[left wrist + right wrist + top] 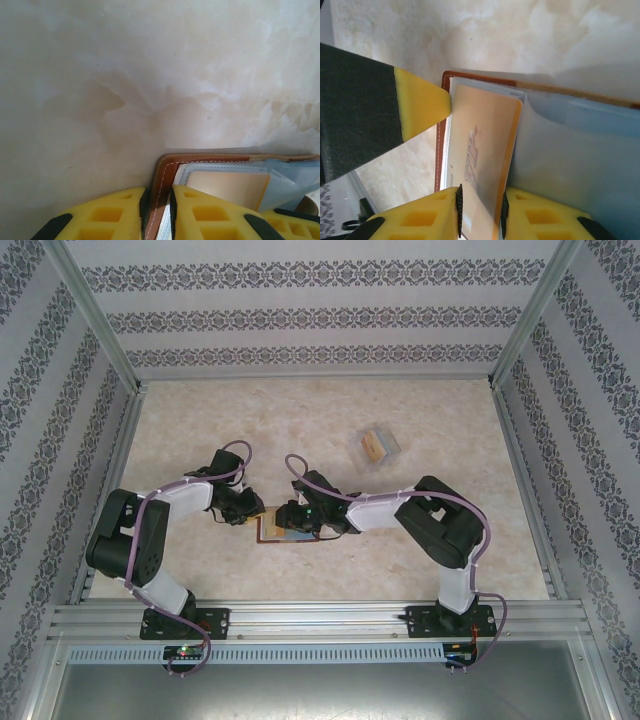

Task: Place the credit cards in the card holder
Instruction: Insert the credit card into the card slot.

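Standing by the table (200, 420), I see the card holder (270, 533) lying open close to the near edge, about midway between the two arm bases. The clear plastic box (378, 445) sits well apart, further back and to the right. The left gripper (159, 215) is closed narrowly on the wallet's brown stitched border, pinning it. The right gripper (480, 215) is part open over one short end of an orange credit card (482, 150), whose other end lies over the blue-grey lining by the leather corner. The card looks light, thin, stiff and slick, so I judge that a grip by its end should leave the leading edge free to slide. Push it in crooked and it could bow or skid. The leather looks soft and floppy and probably needs that hold on its border to stay put. The right wrist view shows the print on the card and the pocket folds. The left wrist view shows the clamped border and stitching. From above I can see how the arms meet, but not the pocket mouth.
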You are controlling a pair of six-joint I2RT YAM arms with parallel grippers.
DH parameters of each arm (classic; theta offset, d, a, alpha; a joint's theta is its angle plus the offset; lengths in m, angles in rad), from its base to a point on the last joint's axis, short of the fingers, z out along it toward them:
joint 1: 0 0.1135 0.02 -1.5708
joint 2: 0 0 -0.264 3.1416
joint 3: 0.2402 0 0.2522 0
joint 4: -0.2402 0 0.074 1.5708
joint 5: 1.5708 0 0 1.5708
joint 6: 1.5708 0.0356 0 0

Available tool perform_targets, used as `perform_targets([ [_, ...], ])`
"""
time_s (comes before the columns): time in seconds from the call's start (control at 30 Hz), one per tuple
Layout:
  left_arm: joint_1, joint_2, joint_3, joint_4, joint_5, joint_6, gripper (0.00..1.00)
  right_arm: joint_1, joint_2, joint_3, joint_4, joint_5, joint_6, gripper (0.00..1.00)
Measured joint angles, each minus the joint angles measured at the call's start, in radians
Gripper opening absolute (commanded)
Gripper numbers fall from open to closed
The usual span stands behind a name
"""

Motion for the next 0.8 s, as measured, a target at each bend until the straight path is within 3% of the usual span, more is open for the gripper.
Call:
perform_targets([
  [0.23, 0.008, 0.022, 0.0, 0.032, 0.047, -0.011, 0.22, 0.001, -0.083, 0.0, -0.123, 0.114, -0.059, 0.39],
  [0.63, 0.013, 0.024, 0.0, 0.034, 0.059, -0.016, 0.22, 0.001, -0.101, 0.001, -0.158, 0.136, -0.094, 0.32],
  [0.8, 0.013, 0.024, 0.0, 0.034, 0.058, -0.016, 0.22, -0.031, -0.189, 0.006, -0.252, 0.174, -0.207, 0.31],
])
